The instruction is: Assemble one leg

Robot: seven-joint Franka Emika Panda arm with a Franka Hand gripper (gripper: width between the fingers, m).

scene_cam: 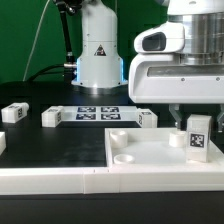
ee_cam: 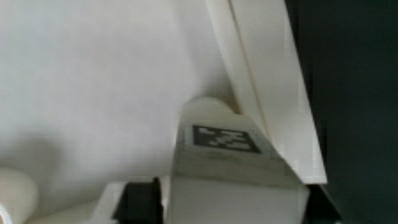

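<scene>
My gripper [scene_cam: 196, 119] is closing on a leg [scene_cam: 197, 137], a small white block with a black-and-white tag facing the camera. The leg stands upright on the large white panel [scene_cam: 140, 158] at the exterior view's right, beside a round socket [scene_cam: 178, 140]. In the wrist view the leg [ee_cam: 226, 150] sits between the dark fingers [ee_cam: 143, 203], with the panel's surface [ee_cam: 107, 80] and its raised edge [ee_cam: 267, 70] beyond.
Three more legs lie on the black table behind the panel: one at the exterior view's left [scene_cam: 14, 113], one [scene_cam: 52, 117] beside the marker board [scene_cam: 97, 112], one [scene_cam: 147, 119] near the panel's back edge. The robot base [scene_cam: 98, 50] stands behind.
</scene>
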